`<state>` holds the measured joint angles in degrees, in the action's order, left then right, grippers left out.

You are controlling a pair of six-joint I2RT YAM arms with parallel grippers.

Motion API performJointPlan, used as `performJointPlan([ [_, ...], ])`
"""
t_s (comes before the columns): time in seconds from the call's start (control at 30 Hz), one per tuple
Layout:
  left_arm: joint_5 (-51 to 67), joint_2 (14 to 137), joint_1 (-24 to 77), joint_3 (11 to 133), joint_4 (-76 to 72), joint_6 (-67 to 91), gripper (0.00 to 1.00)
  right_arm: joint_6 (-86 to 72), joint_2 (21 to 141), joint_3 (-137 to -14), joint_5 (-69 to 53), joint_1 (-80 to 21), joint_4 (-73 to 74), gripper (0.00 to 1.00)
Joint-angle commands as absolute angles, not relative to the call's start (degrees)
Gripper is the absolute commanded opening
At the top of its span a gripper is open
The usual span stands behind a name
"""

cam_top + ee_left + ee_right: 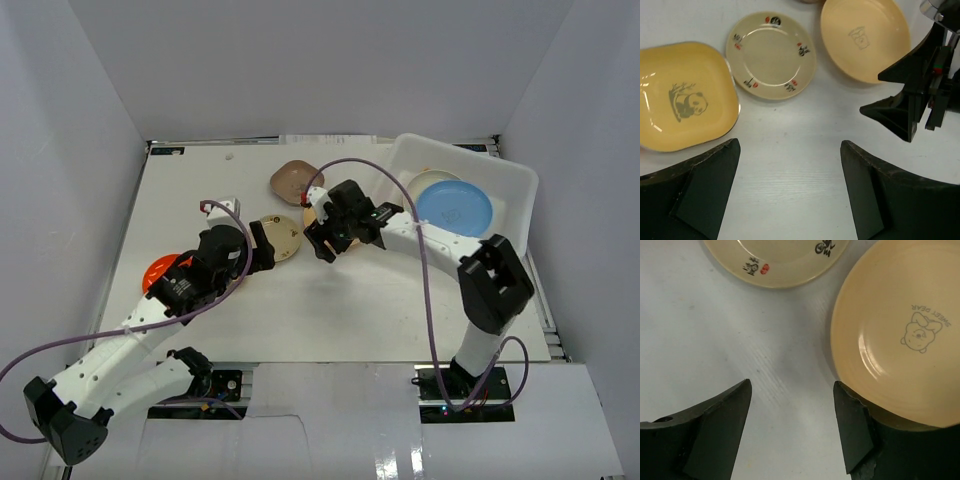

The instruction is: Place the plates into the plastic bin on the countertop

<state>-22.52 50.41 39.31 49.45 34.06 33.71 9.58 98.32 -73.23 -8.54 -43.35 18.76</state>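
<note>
The plastic bin [512, 178] stands at the back right of the countertop [350, 300] and holds a blue plate [453, 207] over a cream one [428, 180]. My right gripper [325, 238] is open and empty in its wrist view [792, 395]; its right finger [852, 425] is at the near rim of a beige bear plate [900, 335]. A round cream patterned plate [283, 238] lies between the grippers. My left gripper [262, 245] is open and empty in its wrist view [790, 165], just short of that plate [771, 56] and a yellow panda plate [682, 102].
A brown plate [295, 180] lies further back, near the middle. An orange plate [158, 270] is partly hidden under my left arm. The right gripper [910, 110] shows at the right of the left wrist view, close to the beige plate [865, 37]. White walls enclose the table.
</note>
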Motion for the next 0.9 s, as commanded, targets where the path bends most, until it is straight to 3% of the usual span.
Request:
performJointPlan([
  [0.0, -24.61, 48.69, 38.32, 46.24, 39.55, 37.35, 0.92, 16.52, 104.21, -78.31, -5.19, -43.33, 19.33, 0.73],
  [0.27, -25.31, 47.99, 36.74, 42.89, 38.23, 37.53, 0.91, 18.10, 113.29, -81.73, 2.11, -43.33, 14.78, 0.68],
  [0.4, -26.45, 47.11, 35.86, 42.45, 39.11, 39.54, 0.91, 18.46, 114.61, -81.48, 1.94, -43.42, 13.62, 0.49],
  [0.5, -27.42, 46.58, 35.60, 41.66, 39.99, 44.11, 0.93, 18.28, 112.33, -78.32, 1.14, -43.50, 12.48, 0.23],
  [0.6, -27.16, 46.84, 35.51, 39.82, 38.68, 49.12, 0.95, 16.35, 107.33, -73.05, 0.53, -43.86, 10.64, 0.15],
  [0.87, -29.27, 49.13, 35.51, 45.25, 38.06, 46.32, 0.95, 8.97, 89.42, -67.68, -10.71, -44.38, 4.49, 0.08],
])
